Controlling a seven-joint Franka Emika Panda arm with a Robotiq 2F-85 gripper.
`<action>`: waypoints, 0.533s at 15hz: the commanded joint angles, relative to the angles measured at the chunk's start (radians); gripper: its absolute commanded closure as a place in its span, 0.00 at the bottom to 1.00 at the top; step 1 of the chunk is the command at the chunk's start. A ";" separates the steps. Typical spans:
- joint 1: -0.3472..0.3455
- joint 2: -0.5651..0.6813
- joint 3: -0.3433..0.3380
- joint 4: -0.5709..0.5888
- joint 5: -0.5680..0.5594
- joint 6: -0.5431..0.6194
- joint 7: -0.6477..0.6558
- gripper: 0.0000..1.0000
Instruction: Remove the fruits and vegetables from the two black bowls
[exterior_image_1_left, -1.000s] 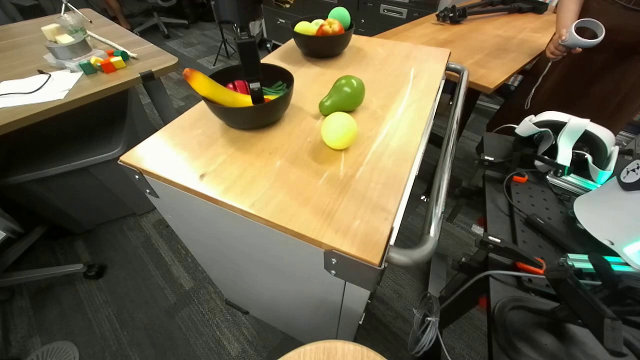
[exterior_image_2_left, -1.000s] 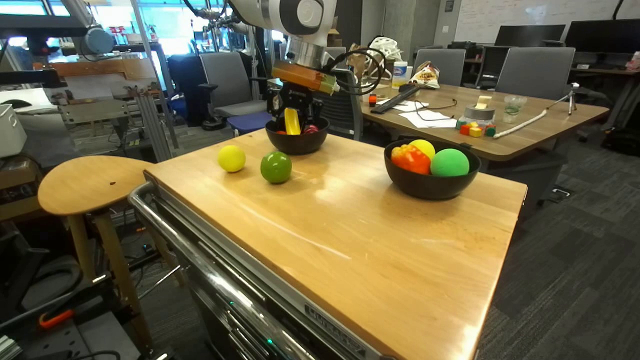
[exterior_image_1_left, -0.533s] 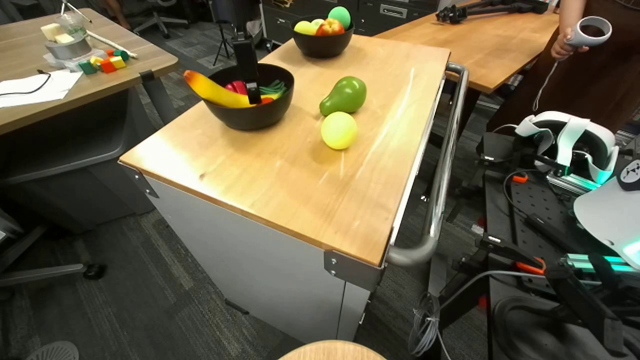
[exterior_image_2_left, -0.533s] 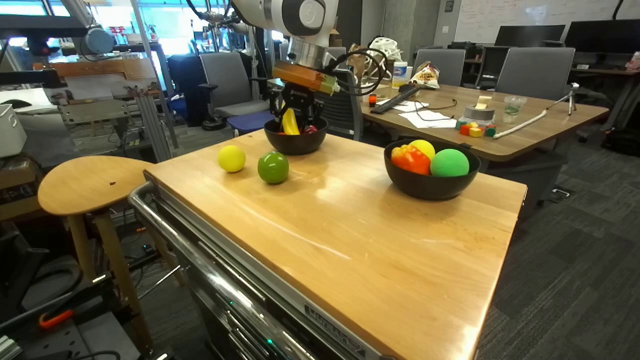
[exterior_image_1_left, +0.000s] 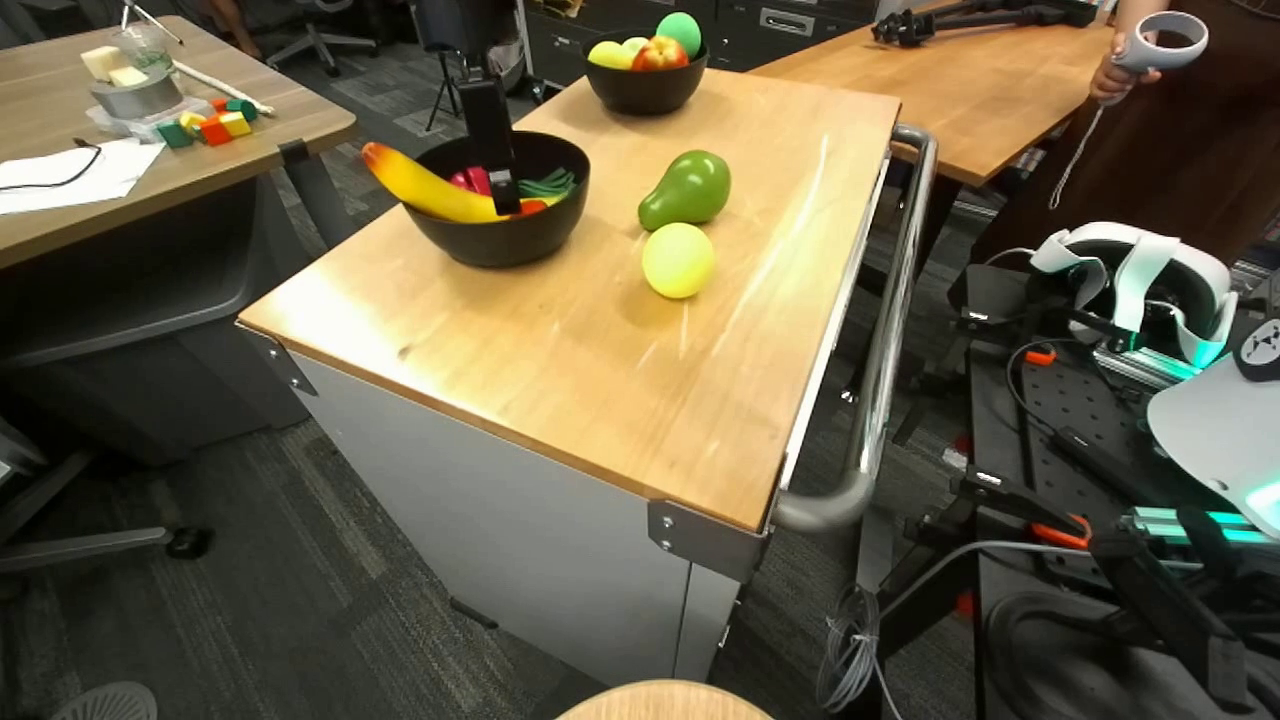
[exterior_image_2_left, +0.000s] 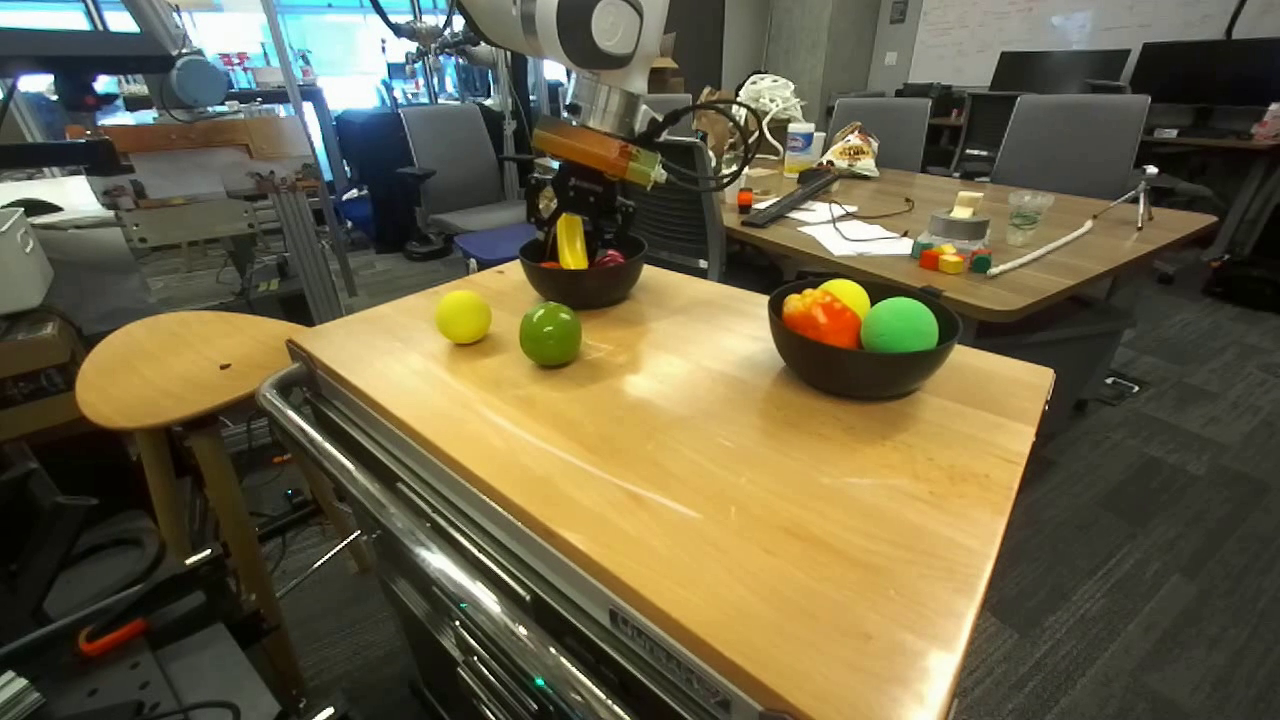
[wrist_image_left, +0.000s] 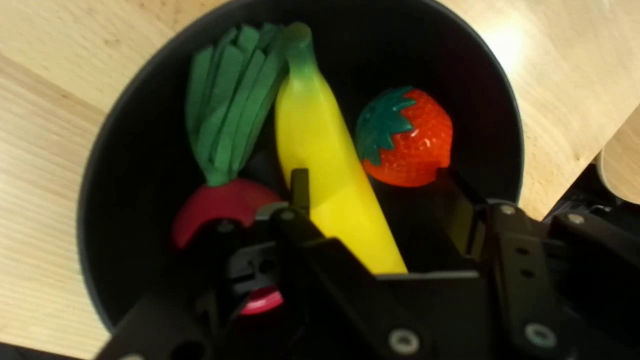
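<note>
Straddling banana (wrist_image_left: 315, 130), claw (wrist_image_left: 375, 197) partly spread.

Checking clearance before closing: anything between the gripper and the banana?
Nothing visible: in the wrist view the banana lies between the jaws of the open gripper. Close by, likely not blocking: the strawberry near one jaw's tip, the red vegetable with green leaves partly hidden by the other. Whether either touches, I can't tell.

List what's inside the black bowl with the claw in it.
Banana, strawberry, leafy radish. A pink patch shows through the claw, which hides whether it's the same radish. Anything underneath is covered.
</note>
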 joint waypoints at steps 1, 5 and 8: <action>-0.005 0.022 0.025 0.064 0.043 -0.057 0.023 0.36; -0.001 0.019 0.028 0.063 0.056 -0.078 0.038 0.35; 0.005 0.027 0.017 0.060 0.042 -0.079 0.064 0.33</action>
